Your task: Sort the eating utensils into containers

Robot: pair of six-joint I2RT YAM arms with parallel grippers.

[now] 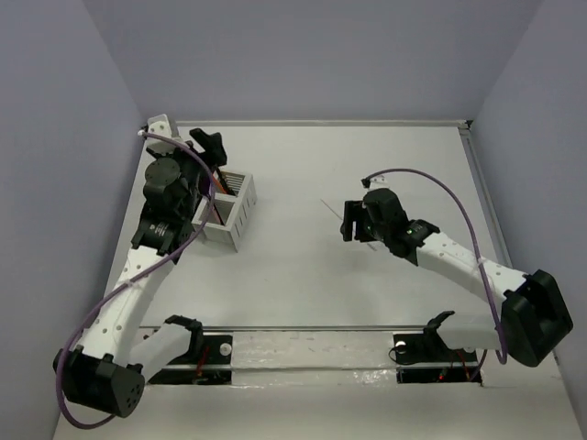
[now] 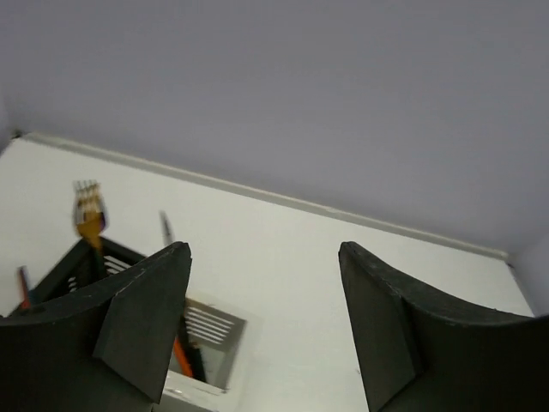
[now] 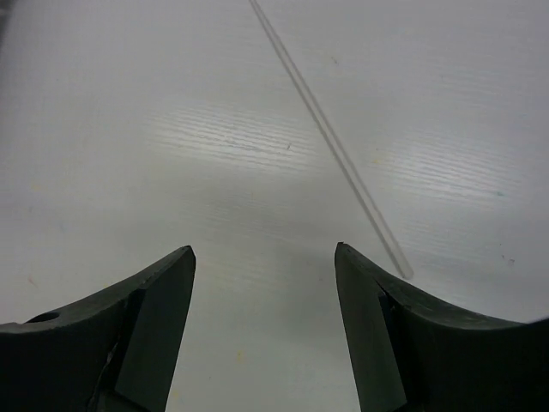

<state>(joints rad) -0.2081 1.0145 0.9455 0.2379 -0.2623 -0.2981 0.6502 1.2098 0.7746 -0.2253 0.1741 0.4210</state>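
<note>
Location: clear stick [image 3: 334, 146] laid flat on the counter [image 3: 129, 129], just ahead of right tool [image 3: 262, 251].
Right arm: tool spread wide, nothing held.
Left arm: left tool [image 2: 264, 249] spread, empty.
Handling: judged light, stiff, slippery; best pinched mid-length.
</note>
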